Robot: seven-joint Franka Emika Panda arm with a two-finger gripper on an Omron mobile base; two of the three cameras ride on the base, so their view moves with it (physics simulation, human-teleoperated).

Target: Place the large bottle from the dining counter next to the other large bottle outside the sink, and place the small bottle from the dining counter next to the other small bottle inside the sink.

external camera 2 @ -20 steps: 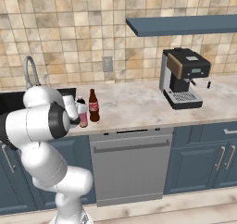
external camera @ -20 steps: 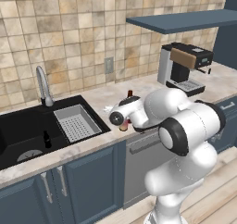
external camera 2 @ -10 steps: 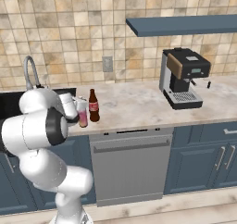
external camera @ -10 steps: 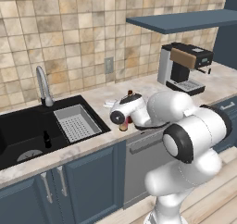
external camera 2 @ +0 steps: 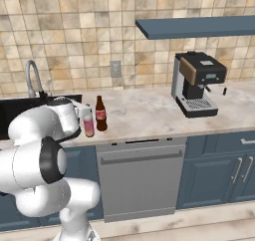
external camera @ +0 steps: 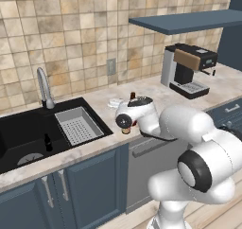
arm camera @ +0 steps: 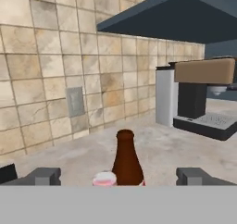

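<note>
While its fingers stand spread wide and grasp nothing, the claw (arm camera: 118, 176) hovers just left of two bottles near the worktop's (external camera 2: 149, 113) front edge: a pinkish one (external camera 2: 88, 122), with a whitish cap, beside a dark brown bottle (external camera 2: 101, 114), right of the sink (external camera: 28, 136).

You get bright, even, rendered light with no glare. Shadows are soft and faint under the shelf (external camera 2: 199, 27) and inside the black sink (external camera: 28, 133). Both base views look sharp; your hand view is softer, with blocky textures on the tiles (arm camera: 41, 79).
</note>
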